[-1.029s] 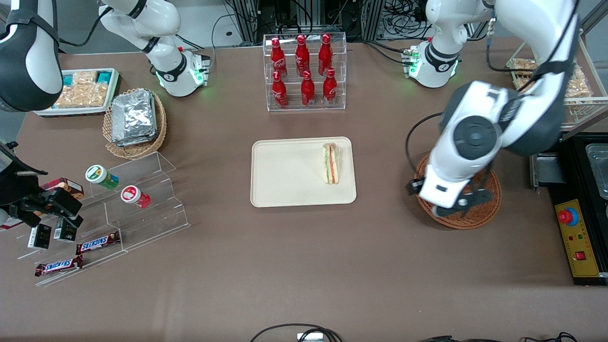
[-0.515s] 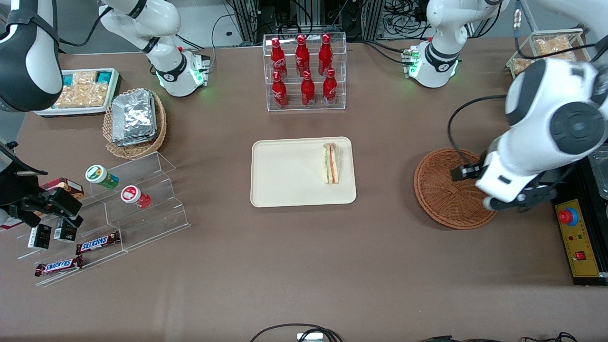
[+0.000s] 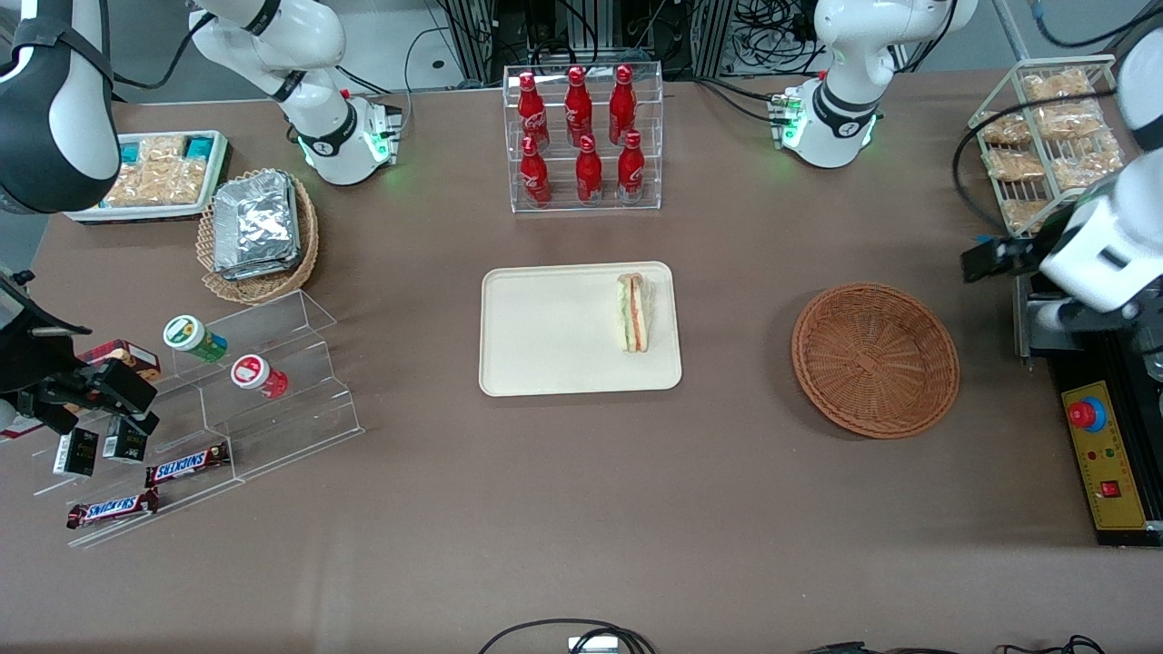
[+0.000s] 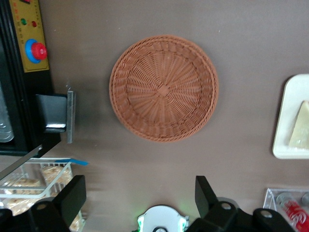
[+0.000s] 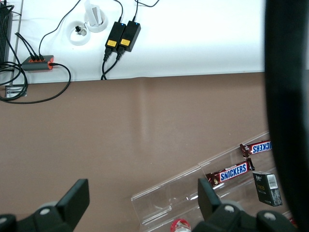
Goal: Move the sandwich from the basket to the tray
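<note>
The sandwich (image 3: 635,313) lies on the tray (image 3: 545,363); the basket (image 3: 875,360) is bare. The hand (image 4: 140,195), fingers spread and holding nothing, hangs above the tabletop (image 3: 581,490). Placement looks done; only parking remains.

The left arm is swinging away from the basket (image 3: 875,360) toward its own end of the worktop, its hand (image 4: 140,195) now open and high above it, leaving the wicker fully uncovered.

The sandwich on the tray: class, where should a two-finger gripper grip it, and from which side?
Judging by its pose, from above: the sandwich lies on the tray, so close across the wedge's long bread faces. The open gripper is above the table, near the basket.
</note>
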Robot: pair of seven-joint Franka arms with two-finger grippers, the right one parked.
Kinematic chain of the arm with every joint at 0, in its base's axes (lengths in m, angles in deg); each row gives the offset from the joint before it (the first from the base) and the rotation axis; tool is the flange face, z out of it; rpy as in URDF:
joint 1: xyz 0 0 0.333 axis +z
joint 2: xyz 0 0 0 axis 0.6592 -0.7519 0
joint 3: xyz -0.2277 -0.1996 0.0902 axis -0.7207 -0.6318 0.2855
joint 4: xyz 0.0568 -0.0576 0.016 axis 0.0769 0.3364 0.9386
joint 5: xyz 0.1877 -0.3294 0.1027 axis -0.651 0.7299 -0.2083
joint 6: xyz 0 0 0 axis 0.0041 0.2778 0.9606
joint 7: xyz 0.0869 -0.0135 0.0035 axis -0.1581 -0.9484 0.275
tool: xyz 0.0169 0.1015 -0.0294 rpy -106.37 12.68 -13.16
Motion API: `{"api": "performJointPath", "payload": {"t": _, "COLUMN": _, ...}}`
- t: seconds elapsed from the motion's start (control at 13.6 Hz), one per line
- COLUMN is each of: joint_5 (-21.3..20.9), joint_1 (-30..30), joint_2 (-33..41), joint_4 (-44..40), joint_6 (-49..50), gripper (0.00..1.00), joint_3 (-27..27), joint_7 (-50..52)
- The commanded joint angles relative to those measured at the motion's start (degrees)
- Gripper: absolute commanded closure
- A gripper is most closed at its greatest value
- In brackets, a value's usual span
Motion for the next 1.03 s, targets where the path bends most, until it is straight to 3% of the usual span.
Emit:
{"api": "performJointPath", "payload": {"t": 0.0, "joint_5": 0.8, "joint_1": -1.1, "joint_2": 4.3, "joint_4": 2.0, "joint_6": 1.4, "gripper": 0.00, "joint_3": 1.9, "joint_7": -3.6}}
{"api": "performJointPath", "payload": {"t": 0.37, "joint_5": 1.1, "joint_1": -1.1, "joint_2": 5.5, "joint_4": 2.2, "joint_6": 1.5, "gripper": 0.00, "joint_3": 1.9, "joint_7": -10.3}}
{"api": "performJointPath", "payload": {"t": 0.96, "joint_5": 1.7, "joint_1": -1.0, "joint_2": 5.3, "joint_4": 1.9, "joint_6": -0.1, "gripper": 0.00, "joint_3": 1.9, "joint_7": -10.5}}
